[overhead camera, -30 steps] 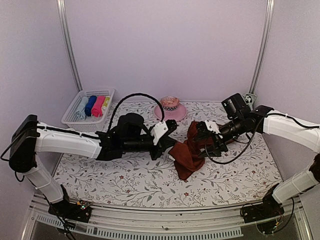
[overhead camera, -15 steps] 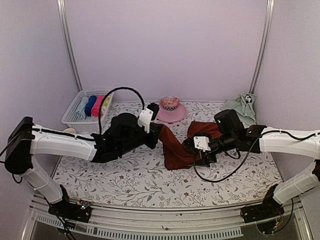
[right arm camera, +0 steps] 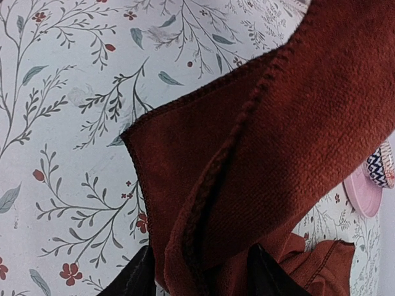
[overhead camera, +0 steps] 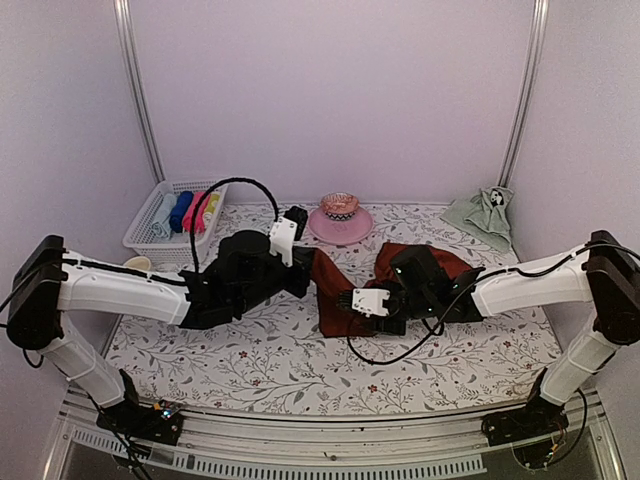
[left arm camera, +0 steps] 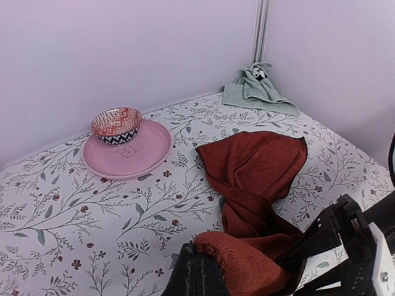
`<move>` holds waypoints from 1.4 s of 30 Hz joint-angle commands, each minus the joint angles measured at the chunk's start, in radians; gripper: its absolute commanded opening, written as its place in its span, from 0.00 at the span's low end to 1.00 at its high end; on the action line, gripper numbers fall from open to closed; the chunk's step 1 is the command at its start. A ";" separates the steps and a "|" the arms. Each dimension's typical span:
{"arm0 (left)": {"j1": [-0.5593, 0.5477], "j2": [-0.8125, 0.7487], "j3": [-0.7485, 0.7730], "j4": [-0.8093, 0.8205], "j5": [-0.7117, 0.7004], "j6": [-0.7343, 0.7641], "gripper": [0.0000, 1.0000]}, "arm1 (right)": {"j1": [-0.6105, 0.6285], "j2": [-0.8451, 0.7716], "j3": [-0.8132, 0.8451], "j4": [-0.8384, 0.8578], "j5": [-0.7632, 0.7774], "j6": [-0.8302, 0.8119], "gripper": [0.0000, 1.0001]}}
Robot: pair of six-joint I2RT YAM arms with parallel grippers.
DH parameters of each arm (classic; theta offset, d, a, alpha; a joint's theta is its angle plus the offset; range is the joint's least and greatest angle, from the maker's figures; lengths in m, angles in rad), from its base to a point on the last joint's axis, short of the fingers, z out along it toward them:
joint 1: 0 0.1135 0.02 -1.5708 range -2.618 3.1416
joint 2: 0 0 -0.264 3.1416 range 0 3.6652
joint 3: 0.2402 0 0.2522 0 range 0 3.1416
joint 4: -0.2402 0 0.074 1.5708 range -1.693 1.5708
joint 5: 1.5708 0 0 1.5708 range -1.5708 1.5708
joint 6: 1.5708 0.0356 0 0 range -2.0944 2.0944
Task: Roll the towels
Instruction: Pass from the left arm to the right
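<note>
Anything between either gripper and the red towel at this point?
Nothing visible. The left gripper is shut on one end of the red towel, and the right gripper has a fold of it between its fingers. The plate and bowl sit apart from it, further back.
</note>
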 commanded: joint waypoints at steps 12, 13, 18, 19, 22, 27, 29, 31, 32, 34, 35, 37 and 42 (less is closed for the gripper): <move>0.021 -0.061 -0.072 0.004 -0.044 -0.037 0.00 | 0.015 0.002 0.015 0.029 0.086 0.020 0.14; 0.023 -0.060 -0.073 0.003 -0.044 -0.037 0.00 | 0.014 -0.002 0.016 0.023 0.076 0.020 0.11; 0.031 -0.052 -0.088 0.000 -0.040 -0.047 0.00 | 0.013 -0.052 0.019 -0.021 0.026 0.016 0.04; 0.033 -0.050 -0.093 0.000 -0.039 -0.048 0.00 | 0.013 -0.066 0.018 -0.027 0.020 0.014 0.04; 0.043 -0.044 -0.104 -0.002 -0.032 -0.048 0.00 | 0.007 -0.098 0.017 -0.050 -0.002 0.008 0.03; 0.060 -0.036 -0.138 0.012 0.025 -0.025 0.00 | -0.034 -0.118 0.041 -0.079 -0.043 0.032 0.02; 0.064 -0.035 -0.169 0.036 0.061 -0.007 0.00 | -0.051 -0.123 0.051 -0.089 -0.052 0.040 0.02; 0.068 -0.035 -0.198 0.074 0.117 0.026 0.09 | -0.072 -0.132 0.063 -0.100 -0.068 0.052 0.02; 0.071 -0.033 -0.212 0.088 0.144 0.041 0.14 | -0.082 -0.138 0.069 -0.108 -0.082 0.061 0.02; 0.072 -0.028 -0.237 0.117 0.199 0.080 0.26 | -0.101 -0.149 0.080 -0.121 -0.106 0.077 0.02; 0.073 -0.023 -0.248 0.131 0.229 0.105 0.33 | -0.108 -0.152 0.084 -0.127 -0.114 0.083 0.02; 0.072 -0.006 -0.264 0.153 0.285 0.162 0.43 | -0.118 -0.153 0.094 -0.133 -0.115 0.096 0.02; 0.066 0.070 -0.274 0.180 0.318 0.260 0.61 | -0.142 -0.133 0.120 -0.145 -0.110 0.127 0.02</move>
